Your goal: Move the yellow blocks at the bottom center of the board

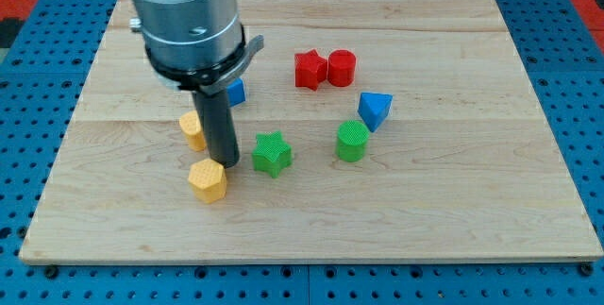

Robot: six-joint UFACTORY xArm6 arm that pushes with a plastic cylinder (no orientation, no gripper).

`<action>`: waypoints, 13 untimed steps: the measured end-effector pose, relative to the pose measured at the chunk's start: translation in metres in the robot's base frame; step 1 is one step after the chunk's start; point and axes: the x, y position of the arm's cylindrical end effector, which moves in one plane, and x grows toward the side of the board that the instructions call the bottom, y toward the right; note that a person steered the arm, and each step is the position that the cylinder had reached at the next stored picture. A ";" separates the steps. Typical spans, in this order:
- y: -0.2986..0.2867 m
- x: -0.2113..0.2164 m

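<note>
No claw is fitted, so nothing is clenched or released; only a dark rod is seen. My tip (227,162) is placed just above and to the right of the yellow pentagon-like block (208,179), touching or nearly so. A second yellow block (192,128) is partly hidden behind the rod, at its left; its shape cannot be made out. Both are located left of centre on the board (453,220), above the bottom edge.

Risks, as judged: an off-centre push could let the near yellow block be spun and slipped past the tip. The green star (272,153), just right of the rod, could be clipped on a rightward sweep. The two yellows could be separated if only one is caught.
</note>
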 end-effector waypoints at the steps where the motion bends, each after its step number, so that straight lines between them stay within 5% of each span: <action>1: -0.016 -0.017; 2: -0.029 0.023; 3: -0.067 0.008; 4: -0.075 0.037; 7: 0.084 0.063; 9: 0.100 0.067; 11: -0.069 0.005; 12: -0.094 -0.060; 13: -0.069 -0.079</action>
